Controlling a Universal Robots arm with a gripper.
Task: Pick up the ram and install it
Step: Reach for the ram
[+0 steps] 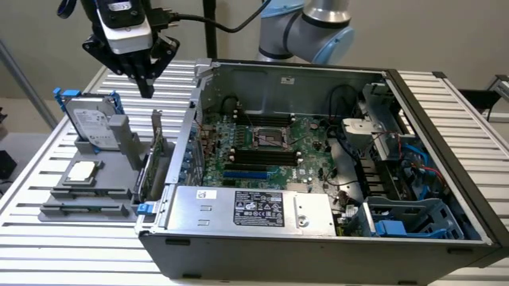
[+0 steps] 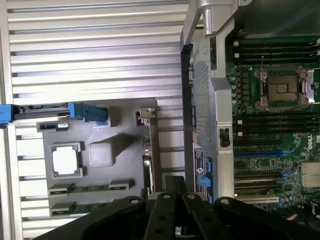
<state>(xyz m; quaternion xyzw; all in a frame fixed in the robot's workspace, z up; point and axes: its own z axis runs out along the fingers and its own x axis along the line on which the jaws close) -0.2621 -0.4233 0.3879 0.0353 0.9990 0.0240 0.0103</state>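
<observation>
A: What is listed at the exterior view's left?

B: A slatted metal table (image 1: 32, 196) is recorded, and on it a grey moulded tray (image 1: 47, 214) is set. At the tray's back a silver hard drive with blue rails (image 1: 92, 122) is stood upright. A square silver processor chip (image 1: 82, 171) is laid flat in front of it.

A: And the ram?

B: The long, thin dark-green ram stick (image 2: 90, 188) is stood on edge in a holder of the tray, just beside the processor chip. A second like stick (image 2: 75, 206) is stood in the next holder, on the side away from the chip.

A: Where is the gripper entered?

B: The black gripper (image 1: 146, 89) is held in the air above the tray's side nearest the case, well apart from the ram stick. Its fingers (image 1: 140, 77) are seen pressed together to a point, and nothing is seen between them.

A: What is catalogued further right?

B: A taller green expansion card (image 1: 152, 161) is stood on edge at the tray's right side. Next, an open grey computer case (image 1: 318, 256) is laid on its side. Inside it a green motherboard (image 1: 306, 134) with long black slots (image 1: 258, 156) is mounted. A grey power supply box with a black label (image 1: 254, 208) is placed along the near wall. A blue plastic drive bracket (image 1: 397, 229) is noted in the near right corner.
</observation>
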